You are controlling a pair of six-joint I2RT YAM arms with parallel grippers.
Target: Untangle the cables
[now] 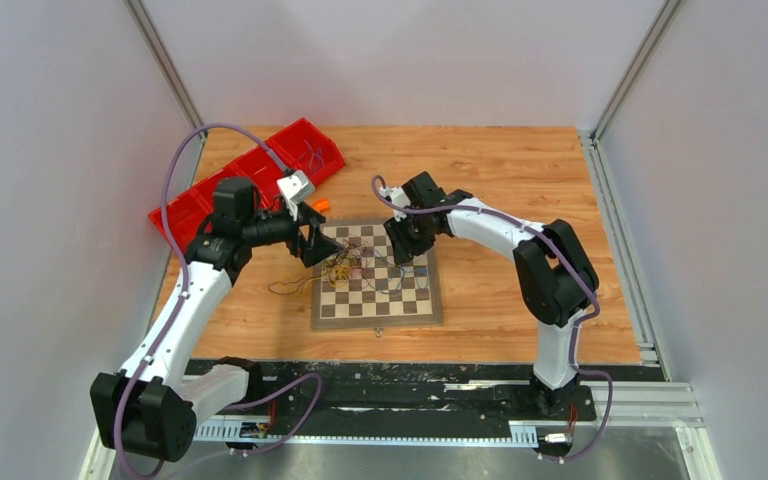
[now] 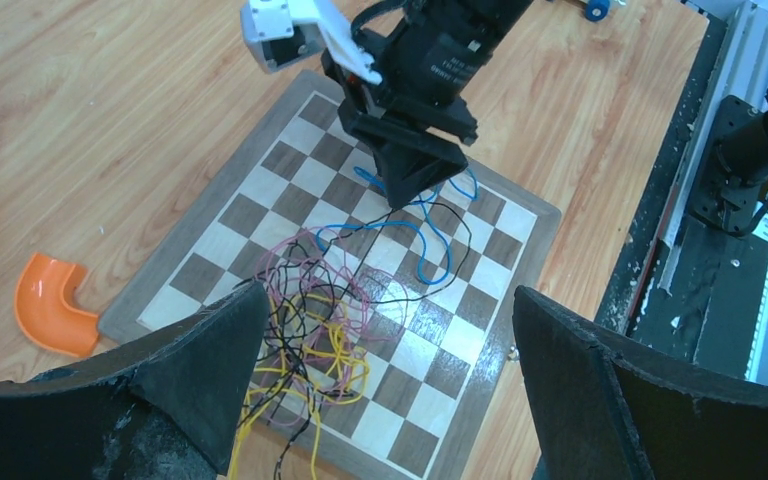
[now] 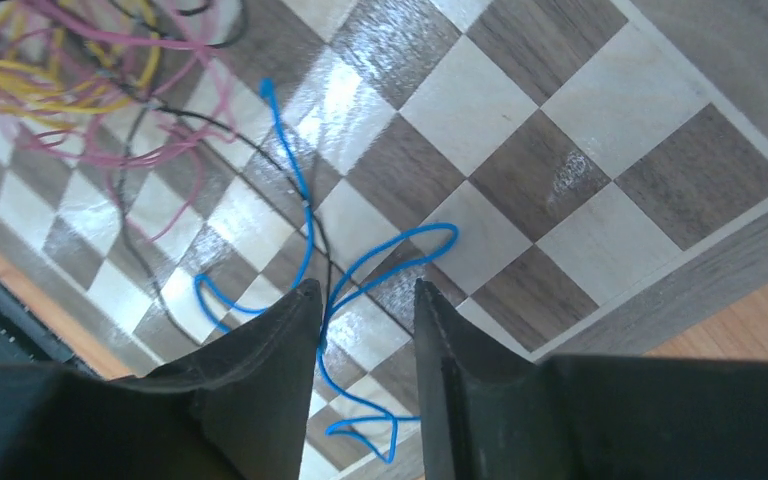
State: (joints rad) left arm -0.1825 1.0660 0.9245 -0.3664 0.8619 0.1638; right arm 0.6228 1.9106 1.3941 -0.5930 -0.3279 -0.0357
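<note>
The cables [image 1: 355,268] lie tangled on the left half of a chessboard [image 1: 376,310]. In the left wrist view the knot [image 2: 310,330] mixes yellow, pink and black wires, and a blue cable [image 2: 430,240] loops apart toward the right gripper [image 2: 405,190]. My left gripper [image 2: 388,300] hangs wide open above the board, its left finger over the knot's edge. My right gripper [image 3: 365,290] points down at the board with its jaws apart. The blue cable [image 3: 290,160] runs loosely between them, close to the left finger. A black wire [image 3: 230,135] crosses it.
Red bins [image 1: 250,180] stand at the back left. An orange elbow piece [image 2: 50,305] lies on the wood just off the board's corner. A metal rail [image 1: 380,400] runs along the near table edge.
</note>
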